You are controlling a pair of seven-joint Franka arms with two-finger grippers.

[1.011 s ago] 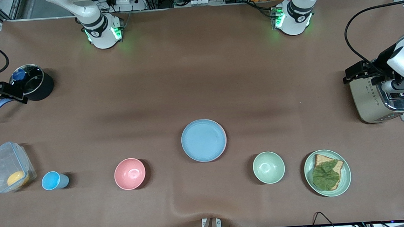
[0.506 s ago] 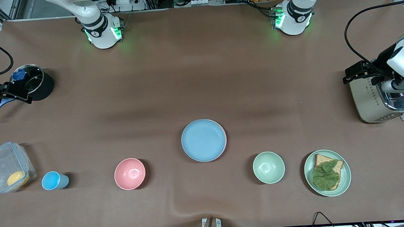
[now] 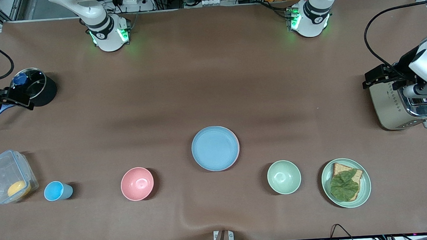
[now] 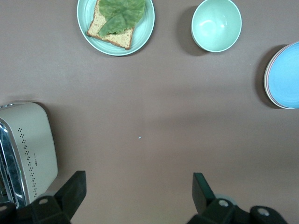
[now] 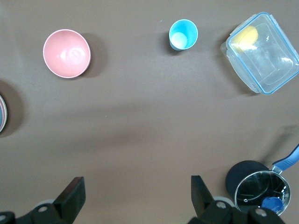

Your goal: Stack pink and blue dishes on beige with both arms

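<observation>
The blue plate (image 3: 215,148) lies flat at the middle of the worktop (image 3: 211,79), about level between the pink bowl (image 3: 137,183) and the green bowl (image 3: 284,177) and a little farther from the front camera than both. It is the top of a stack: a thin pink edge shows under its rim on the side toward the left arm's end, and the left wrist view shows layered pinkish rims beneath it. That would be the pink plate. The beige plate cannot be made out on its own, so it is probably covered at the bottom. Judged from this, the stacking looks done, which would explain why both arms hang out at the ends of the worktop, away from the dishes.

The left end effector (image 4: 138,191) is over the toaster (image 3: 401,104) at the left arm's end, its fingers wide apart, holding and touching nothing. The right end effector (image 5: 135,193) is beside the black pan (image 3: 35,88) with its glass lid at the right arm's end, fingers likewise spread and empty.
</observation>
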